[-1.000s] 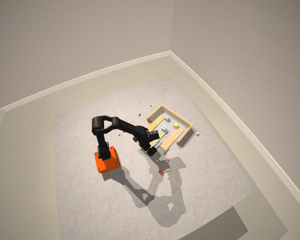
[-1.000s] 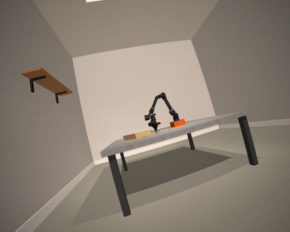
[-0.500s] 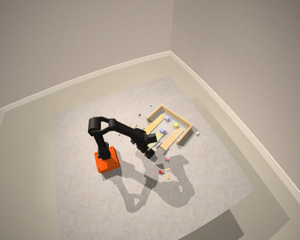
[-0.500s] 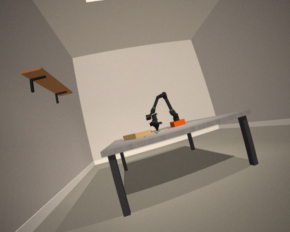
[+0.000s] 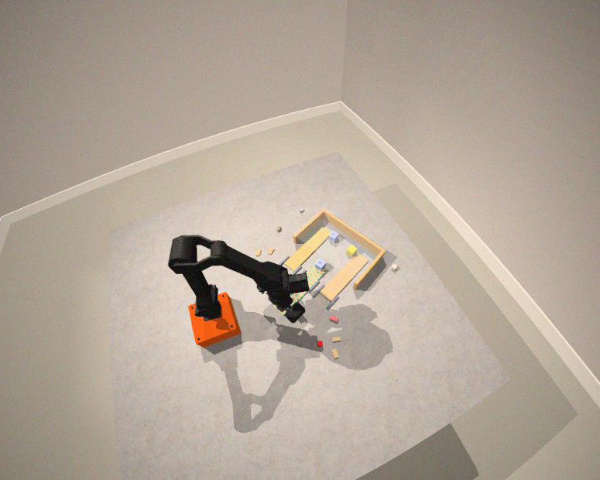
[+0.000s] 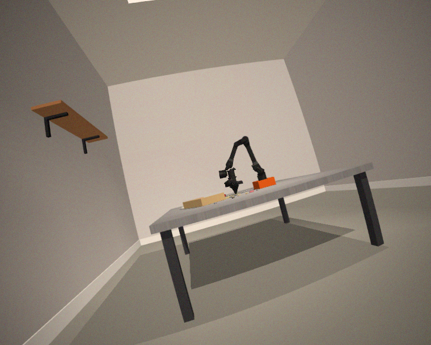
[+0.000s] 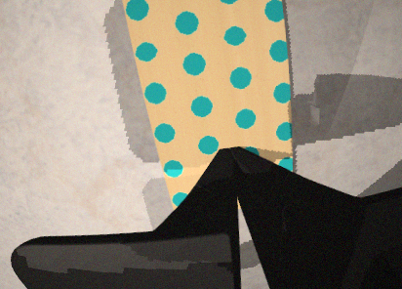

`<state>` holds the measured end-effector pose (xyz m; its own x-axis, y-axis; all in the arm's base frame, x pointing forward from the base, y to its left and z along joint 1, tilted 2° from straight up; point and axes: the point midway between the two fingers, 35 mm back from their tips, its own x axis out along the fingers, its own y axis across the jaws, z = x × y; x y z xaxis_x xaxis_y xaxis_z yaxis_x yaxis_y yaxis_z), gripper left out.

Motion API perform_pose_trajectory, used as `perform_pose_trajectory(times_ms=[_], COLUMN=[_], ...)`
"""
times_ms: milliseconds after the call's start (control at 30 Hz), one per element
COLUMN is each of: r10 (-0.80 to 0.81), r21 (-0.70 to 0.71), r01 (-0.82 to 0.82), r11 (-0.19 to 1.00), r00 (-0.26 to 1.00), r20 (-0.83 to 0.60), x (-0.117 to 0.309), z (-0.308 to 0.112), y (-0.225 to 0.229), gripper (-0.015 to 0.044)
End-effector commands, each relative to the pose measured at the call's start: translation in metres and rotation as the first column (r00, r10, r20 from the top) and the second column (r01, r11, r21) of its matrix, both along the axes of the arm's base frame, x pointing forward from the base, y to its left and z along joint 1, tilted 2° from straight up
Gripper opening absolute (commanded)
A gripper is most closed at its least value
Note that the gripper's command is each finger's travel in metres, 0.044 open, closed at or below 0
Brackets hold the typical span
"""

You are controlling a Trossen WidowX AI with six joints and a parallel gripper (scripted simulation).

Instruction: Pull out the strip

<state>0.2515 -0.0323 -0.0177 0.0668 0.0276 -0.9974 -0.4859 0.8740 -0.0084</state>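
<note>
My gripper (image 5: 286, 308) (image 6: 236, 192) (image 7: 229, 158) is shut, its tips on top of the near end of the teal-dotted strip (image 5: 315, 275) (image 7: 215, 84). Nothing shows pinched between the fingers. The dotted strip sticks out toward the arm, past the other strips. A light-blue marked cube (image 5: 320, 264) is at its far end; whether it bears fully on the strip is too small to tell. Another light-blue cube (image 5: 333, 236) with a mark is by the far end of the left strip (image 5: 305, 253). A yellow cube (image 5: 351, 250) is near the far end of the right strip (image 5: 344, 279). The marks are unreadable.
A low wooden wall (image 5: 355, 232) encloses the far side and parts of both flanks. Grey rails (image 5: 318, 289) stand between the strips' near ends. A red block (image 5: 334, 318), a red round piece (image 5: 320, 343) and tan blocks (image 5: 336, 339) (image 5: 335, 354) lie outside.
</note>
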Motion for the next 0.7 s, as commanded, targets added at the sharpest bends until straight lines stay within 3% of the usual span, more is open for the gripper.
perform_pose_trajectory(times_ms=[0, 667], r10=[-0.001, -0.001], r21=[-0.001, -0.002], r01=[0.001, 0.001], r11=[1.0, 1.0], r00=[1.0, 1.0], r20=[-0.03, -0.031], x=[-0.014, -0.036], z=[-0.006, -0.007], y=[-0.004, -0.017], gripper=[0.0, 0.0])
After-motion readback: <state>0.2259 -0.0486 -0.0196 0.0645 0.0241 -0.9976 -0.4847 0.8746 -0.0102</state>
